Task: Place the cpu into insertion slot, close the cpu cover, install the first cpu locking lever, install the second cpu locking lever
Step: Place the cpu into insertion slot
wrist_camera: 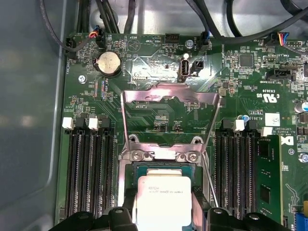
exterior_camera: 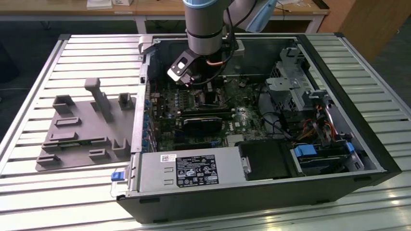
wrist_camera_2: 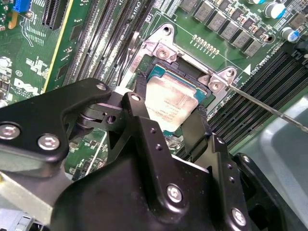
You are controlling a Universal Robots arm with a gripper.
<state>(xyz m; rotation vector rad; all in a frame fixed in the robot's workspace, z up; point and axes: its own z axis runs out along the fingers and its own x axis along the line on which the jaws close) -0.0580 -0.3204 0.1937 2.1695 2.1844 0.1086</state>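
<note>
Gripper pinching the cpu by opposite edges, chip at the insertion slot; seated or not, I can't tell. Just beyond, cpu cover flipped up. All inside the open computer case on the slatted tabletop.

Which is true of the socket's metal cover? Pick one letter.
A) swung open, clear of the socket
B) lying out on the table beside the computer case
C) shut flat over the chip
A: in the first wrist view the cover is hinged back off the socket, and the chip gripped by the hand has nothing over it.
</note>
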